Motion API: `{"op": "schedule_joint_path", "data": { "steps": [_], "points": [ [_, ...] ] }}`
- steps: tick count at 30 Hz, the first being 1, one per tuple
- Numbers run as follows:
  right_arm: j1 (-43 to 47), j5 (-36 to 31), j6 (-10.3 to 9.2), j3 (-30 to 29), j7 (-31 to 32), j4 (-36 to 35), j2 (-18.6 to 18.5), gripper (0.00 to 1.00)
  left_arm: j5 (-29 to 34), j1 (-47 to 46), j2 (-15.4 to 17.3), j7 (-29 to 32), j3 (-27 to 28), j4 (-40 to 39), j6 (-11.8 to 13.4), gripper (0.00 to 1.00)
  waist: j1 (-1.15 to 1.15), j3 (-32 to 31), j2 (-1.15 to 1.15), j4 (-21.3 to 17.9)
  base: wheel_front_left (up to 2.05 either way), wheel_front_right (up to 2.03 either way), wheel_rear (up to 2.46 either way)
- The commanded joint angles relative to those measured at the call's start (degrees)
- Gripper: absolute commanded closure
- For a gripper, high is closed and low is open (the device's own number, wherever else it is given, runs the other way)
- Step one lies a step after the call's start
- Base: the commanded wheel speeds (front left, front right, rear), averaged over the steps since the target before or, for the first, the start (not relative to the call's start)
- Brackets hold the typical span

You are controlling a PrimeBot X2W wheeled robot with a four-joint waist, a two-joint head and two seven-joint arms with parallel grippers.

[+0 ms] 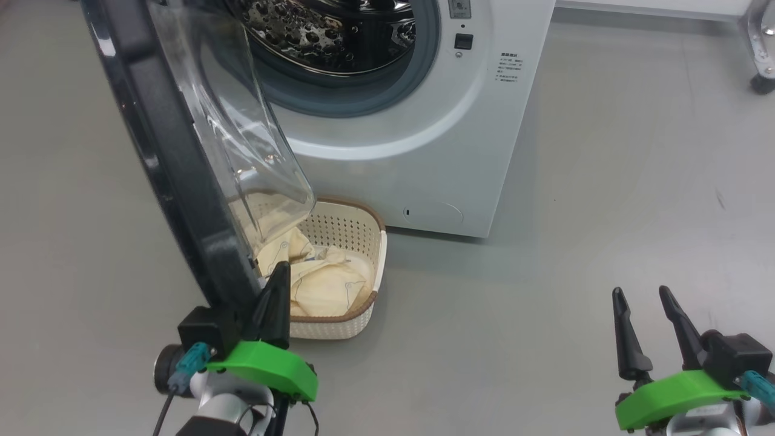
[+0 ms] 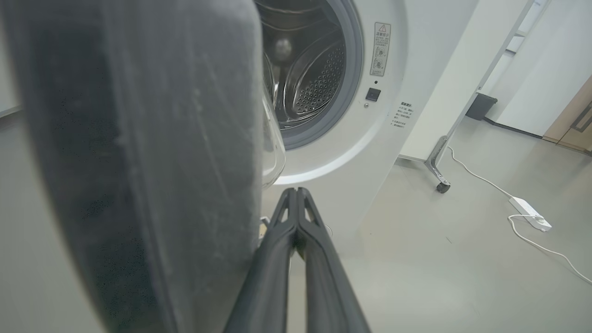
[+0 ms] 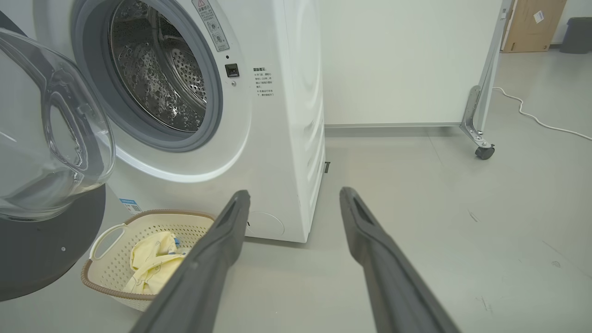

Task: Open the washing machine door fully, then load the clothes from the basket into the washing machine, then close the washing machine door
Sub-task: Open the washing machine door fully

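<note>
Washing machine door (image 1: 169, 181): open, swung well out from the front, standing at the left of the drum mouth. Black rim edge-on in the head view, clear glass bowl (image 1: 242, 139) bulging toward the machine.

Washing machine (image 1: 436, 139): white front-loader on the grey floor (image 1: 575, 242). Steel perforated drum (image 1: 327, 30) and grey gasket (image 1: 351, 97) exposed. Round flap (image 1: 433, 213) low on the front.

Basket (image 1: 339, 327): on the floor just before the machine, left of the flap, partly under the glass bowl.

Clothes (image 1: 327, 284): cream-yellow fabric with thin blue lines, bundled inside the basket.

Left end effector (image 1: 278, 272): fingers pressed together, gripping nothing. Tips pointing up, close against the door's lower inner rim and just beside the basket's near-left corner. Contact with the door not confirmable.

Right end effector (image 1: 640, 293): fingers spread, empty. Over bare floor at lower right, well apart from machine and basket.

Surroundings: castor (image 1: 761, 83) of a metal frame (image 1: 757, 30) to the right of the machine. White power strip (image 2: 529, 213) on the floor beyond.
</note>
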Motion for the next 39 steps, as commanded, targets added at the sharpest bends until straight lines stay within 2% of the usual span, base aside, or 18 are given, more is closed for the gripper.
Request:
{"op": "schedule_joint_path", "data": {
  "steps": [1, 13, 26, 39],
  "points": [
    [-1.7, -0.3, -0.01, 1.1, 0.2, -2.0, -0.5, 0.0, -0.5, -1.4, 2.4, -0.5, 3.6, -1.6, 4.4, 1.0, 0.0, -0.1, 0.0, 0.4, 0.0, 0.0, 0.0],
    [-1.6, -0.7, -0.01, 1.0, 0.9, -2.6, -0.5, 0.0, -1.6, 2.9, 6.1, -0.6, 8.6, -5.3, 8.1, 1.0, 0.0, 0.0, 0.0, 4.1, 0.0, 0.0, 0.0],
    [-2.5, -1.6, -0.01, 1.1, 1.9, -3.7, -0.5, 0.0, -2.4, 5.7, 9.9, -0.8, 15.8, -6.9, 11.1, 1.0, 0.0, 1.0, 0.0, 5.3, 0.0, 0.0, 0.0],
    [-2.9, -1.8, -0.01, 1.1, 2.5, -4.2, -0.5, 0.0, -3.9, 6.1, 13.1, -0.9, 22.9, -3.7, 11.7, 1.0, 0.0, 2.2, 0.0, 4.3, 0.0, 0.0, 0.0]
  ]
}}
